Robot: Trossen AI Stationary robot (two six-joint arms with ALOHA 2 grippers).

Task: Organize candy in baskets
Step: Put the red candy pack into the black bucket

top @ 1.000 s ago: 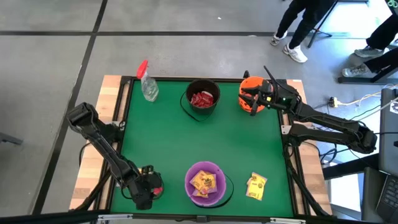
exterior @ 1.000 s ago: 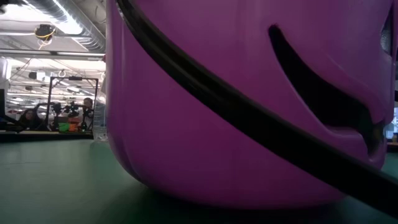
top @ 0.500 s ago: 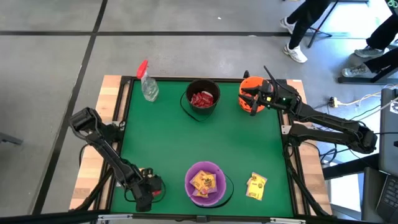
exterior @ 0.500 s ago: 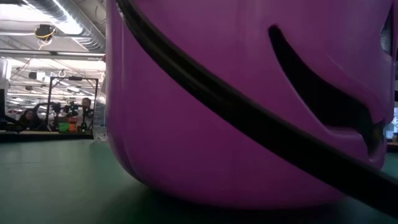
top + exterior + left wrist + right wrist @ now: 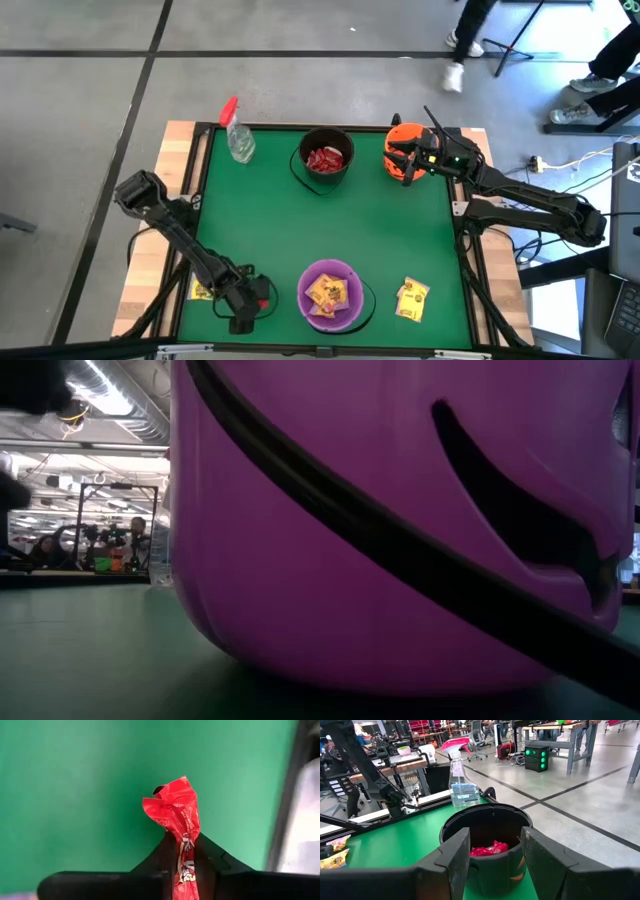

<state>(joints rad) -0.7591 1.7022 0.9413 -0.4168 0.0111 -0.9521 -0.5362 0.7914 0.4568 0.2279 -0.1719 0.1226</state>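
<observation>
Lower left of the high view, the left hand (image 5: 258,295) pinches 1 red candy packet (image 5: 176,817) beside the purple bucket (image 5: 331,296). The right hand (image 5: 405,160) waits unclenched, upper right, at the orange bucket (image 5: 401,137).

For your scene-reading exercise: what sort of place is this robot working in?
Probably a robotics lab or workshop: a bare concrete floor, workbenches with equipment, and office chairs beyond the green table.

Your table (image 5: 260,225) lies open through the middle; black bucket (image 5: 325,160), orange bucket (image 5: 402,150) and purple bucket (image 5: 331,294) block the edges.
</observation>
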